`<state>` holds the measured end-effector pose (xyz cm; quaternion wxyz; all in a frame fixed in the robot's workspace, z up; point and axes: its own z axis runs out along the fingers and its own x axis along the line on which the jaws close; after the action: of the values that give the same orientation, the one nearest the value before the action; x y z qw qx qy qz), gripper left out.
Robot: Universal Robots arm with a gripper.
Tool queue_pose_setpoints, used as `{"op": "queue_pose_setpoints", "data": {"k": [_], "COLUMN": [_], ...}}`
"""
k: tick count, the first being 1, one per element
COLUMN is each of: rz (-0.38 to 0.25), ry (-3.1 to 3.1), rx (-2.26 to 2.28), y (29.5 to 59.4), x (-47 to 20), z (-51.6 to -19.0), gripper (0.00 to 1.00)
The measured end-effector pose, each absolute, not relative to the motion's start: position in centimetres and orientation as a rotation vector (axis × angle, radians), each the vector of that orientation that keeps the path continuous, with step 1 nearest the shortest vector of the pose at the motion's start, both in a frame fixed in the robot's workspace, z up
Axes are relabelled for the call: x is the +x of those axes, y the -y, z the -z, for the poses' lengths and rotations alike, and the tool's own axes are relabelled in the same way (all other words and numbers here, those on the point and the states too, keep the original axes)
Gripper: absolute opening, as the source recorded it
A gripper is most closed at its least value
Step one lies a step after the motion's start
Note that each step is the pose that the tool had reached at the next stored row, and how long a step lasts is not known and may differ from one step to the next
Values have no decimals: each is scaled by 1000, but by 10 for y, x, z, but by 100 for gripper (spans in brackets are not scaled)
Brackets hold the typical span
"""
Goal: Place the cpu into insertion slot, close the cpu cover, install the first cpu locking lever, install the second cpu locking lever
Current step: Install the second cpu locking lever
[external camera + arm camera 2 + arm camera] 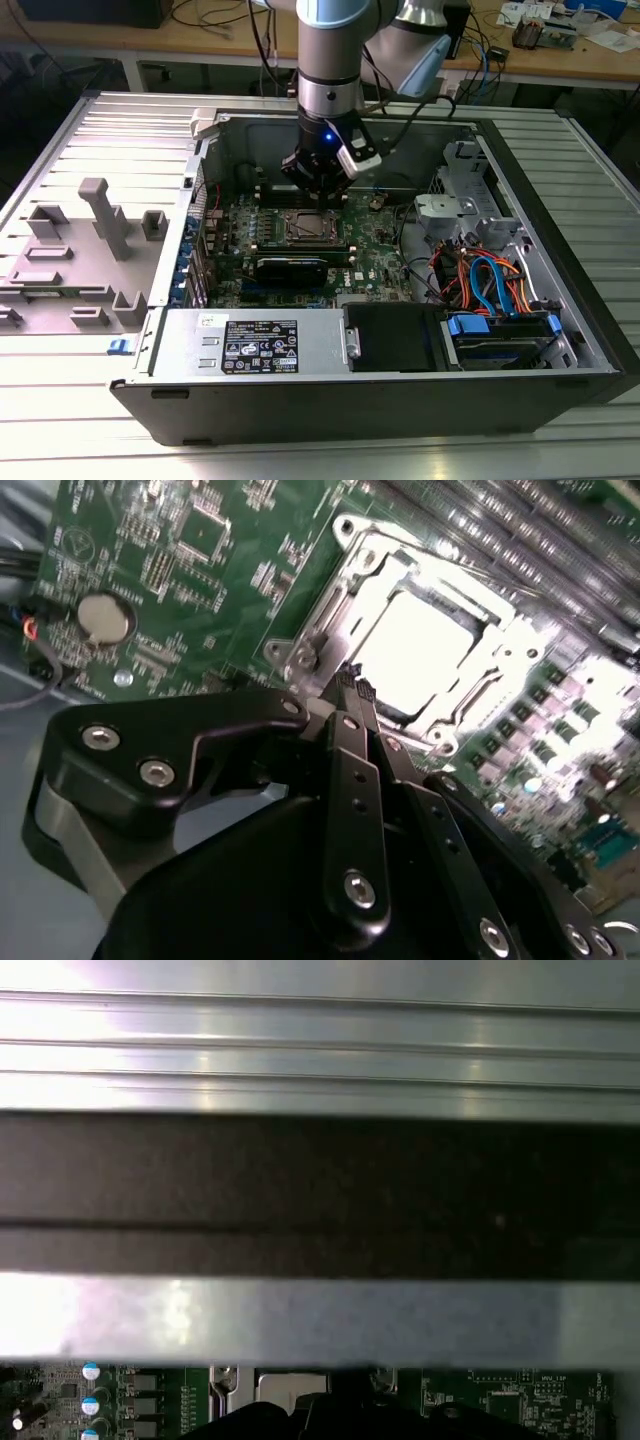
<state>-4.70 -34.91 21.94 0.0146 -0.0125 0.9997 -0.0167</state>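
Now the gripper (352,680) — fingers pinched together, holding nothing — hovers at the cpu cover's (330,600) edge — press squarely.

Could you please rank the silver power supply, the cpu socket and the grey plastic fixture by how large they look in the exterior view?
1. Silver power supply
2. Grey plastic fixture, close in size, so unsure
3. Cpu socket, clearly smallest

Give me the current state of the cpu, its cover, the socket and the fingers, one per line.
cpu: seated flat in the socket, metal top showing.
cpu cover: down over the chip, framing it.
insertion slot: occupied.
gripper: fingers pressed together, holding nothing, tips at the socket's edge.
computer case: lying on its side, open.
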Motion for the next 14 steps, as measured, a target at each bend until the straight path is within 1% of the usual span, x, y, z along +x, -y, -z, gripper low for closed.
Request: {"op": "queue_pose_setpoints", "data": {"k": [5,14], "rz": [52,48], "ry": [-3113,-3113], "rx": [-38,-36], "y": [359,362], "x": [-47,-47], "z": [-220,-225], "gripper": [11,11]}}
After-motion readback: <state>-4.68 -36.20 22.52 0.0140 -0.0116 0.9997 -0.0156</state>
